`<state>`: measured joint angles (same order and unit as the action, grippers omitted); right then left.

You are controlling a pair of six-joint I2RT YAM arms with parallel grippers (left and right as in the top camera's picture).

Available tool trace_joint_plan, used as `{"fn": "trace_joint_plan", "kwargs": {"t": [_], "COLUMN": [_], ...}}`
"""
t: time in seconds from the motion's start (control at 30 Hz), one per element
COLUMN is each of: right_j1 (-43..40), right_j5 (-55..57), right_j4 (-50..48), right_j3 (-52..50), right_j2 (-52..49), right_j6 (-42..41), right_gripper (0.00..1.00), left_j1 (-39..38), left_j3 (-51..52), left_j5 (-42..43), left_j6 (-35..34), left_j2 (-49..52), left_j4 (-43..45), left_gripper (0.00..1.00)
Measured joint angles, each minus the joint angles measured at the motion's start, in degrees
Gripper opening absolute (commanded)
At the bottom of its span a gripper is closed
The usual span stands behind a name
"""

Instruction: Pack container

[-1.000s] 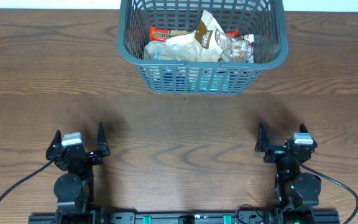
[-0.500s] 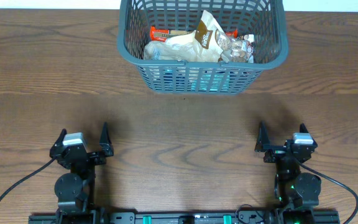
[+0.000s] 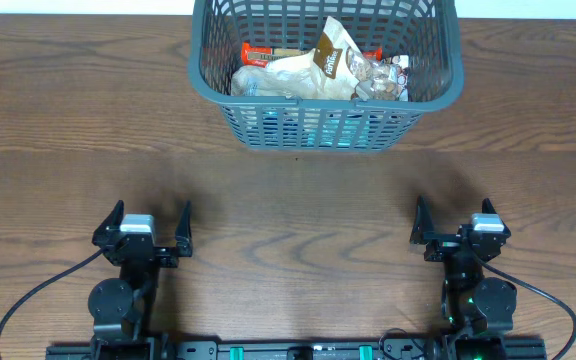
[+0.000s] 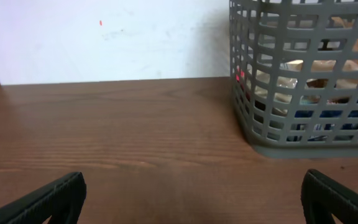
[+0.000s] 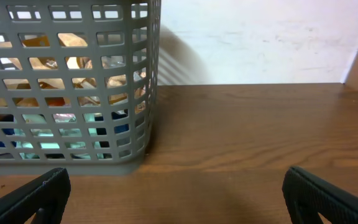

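Note:
The dark grey lattice container (image 3: 438, 95) stands at the far middle of the table, filled with several snack packets (image 3: 318, 70). It also shows in the left wrist view (image 4: 253, 134) at the right and in the right wrist view (image 5: 138, 155) at the left. My left gripper (image 3: 149, 222) is open and empty near the front left edge; its fingertips (image 4: 191, 198) frame bare wood. My right gripper (image 3: 453, 222) is open and empty near the front right edge, with bare wood between its fingertips (image 5: 176, 193). Both grippers are well short of the container.
A white wall (image 4: 104, 37) rises behind the table's far edge. Brown wood tabletop (image 3: 298, 200) lies between the grippers and the container.
My left gripper has shifted to the right along the front of the table. The right arm and the container have not moved.

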<state>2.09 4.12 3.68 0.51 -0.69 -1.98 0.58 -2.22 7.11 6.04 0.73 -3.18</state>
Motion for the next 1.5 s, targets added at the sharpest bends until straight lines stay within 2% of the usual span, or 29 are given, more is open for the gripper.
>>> {"fn": "trace_joint_plan", "kwargs": {"t": [0.27, 0.47, 1.5], "right_j1": [0.00, 0.00, 0.00], "right_j5": [0.00, 0.00, 0.00], "right_j4": [0.00, 0.00, 0.00], "right_j3": [0.00, 0.00, 0.00], "right_j2": [0.00, 0.00, 0.00], "right_j6": [0.00, 0.00, 0.00], "right_gripper": [0.99, 0.99, 0.99], "left_j1": [-0.17, -3.56, -4.02], "left_j3": [0.00, 0.00, 0.00], "left_j5": [0.42, 0.15, 0.00], "left_j6": [2.99, 4.94, 5.81], "left_j2": [0.00, 0.00, 0.00], "left_j4": [0.02, -0.02, -0.02], "left_gripper": [0.99, 0.99, 0.99]}}
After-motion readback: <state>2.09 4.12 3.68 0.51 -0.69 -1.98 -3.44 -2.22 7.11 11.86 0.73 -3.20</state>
